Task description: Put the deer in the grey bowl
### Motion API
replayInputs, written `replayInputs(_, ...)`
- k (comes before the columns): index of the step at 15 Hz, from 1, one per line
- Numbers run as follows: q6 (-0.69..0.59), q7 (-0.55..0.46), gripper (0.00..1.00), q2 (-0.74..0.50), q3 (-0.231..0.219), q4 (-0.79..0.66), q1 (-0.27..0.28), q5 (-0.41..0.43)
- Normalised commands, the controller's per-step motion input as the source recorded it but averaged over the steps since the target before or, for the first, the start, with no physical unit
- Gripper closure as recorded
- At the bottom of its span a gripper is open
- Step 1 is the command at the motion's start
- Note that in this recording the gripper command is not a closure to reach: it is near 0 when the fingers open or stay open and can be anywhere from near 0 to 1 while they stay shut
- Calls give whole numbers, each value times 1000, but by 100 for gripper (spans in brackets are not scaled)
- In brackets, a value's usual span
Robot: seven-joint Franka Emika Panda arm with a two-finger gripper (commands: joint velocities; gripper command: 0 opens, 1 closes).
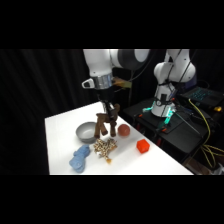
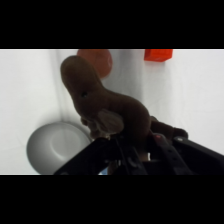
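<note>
The dark brown soft plush deer [image 1: 106,123] is clamped in the white arm's two-finger gripper [image 1: 109,114] and held up off the white table [image 1: 60,125], right beside the small round grey bowl [image 1: 86,132], legs dangling.

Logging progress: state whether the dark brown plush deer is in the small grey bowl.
Out. The gripper holds the deer above the table; the bowl looks empty.

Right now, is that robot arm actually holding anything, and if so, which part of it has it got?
Yes: the gripper is holding the brown deer, lifted off the table beside the grey bowl. It seems to grip the body near one end; the exact spot is hidden.
</note>
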Motion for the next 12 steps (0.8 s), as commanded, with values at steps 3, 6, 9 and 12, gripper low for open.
replayInputs(3, -7, -140, 69, 206, -154, 356, -166, -102)
replayInputs(6, 30, -140, 69, 427, -87, 454, -115, 14)
replayInputs(9, 29, -125, 69, 487, -14, 441, -57, 92)
replayInputs(12, -12, -130, 69, 447, 24, 430, -40, 124)
